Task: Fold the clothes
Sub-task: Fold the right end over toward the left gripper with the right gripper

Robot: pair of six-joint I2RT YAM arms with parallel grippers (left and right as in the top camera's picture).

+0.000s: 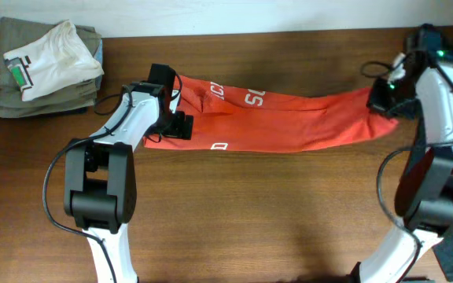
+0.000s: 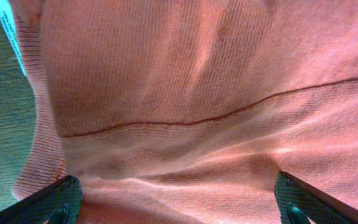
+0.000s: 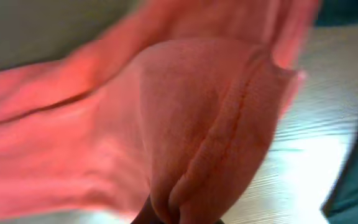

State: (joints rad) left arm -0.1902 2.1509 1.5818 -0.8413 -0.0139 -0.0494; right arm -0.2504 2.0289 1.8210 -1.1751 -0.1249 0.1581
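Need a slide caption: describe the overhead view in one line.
Red-orange T-shirt stretched along the wooden table, right tool shut on one end, left tool open over the other.

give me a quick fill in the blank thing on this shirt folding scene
1. The right pincer is ___ on one end of the red-orange T-shirt.
2. The left pincer stands ___ over the shirt's other end.
3. The white tee lies on a folded pile whose colour is ___.
Missing words: shut; open; olive.
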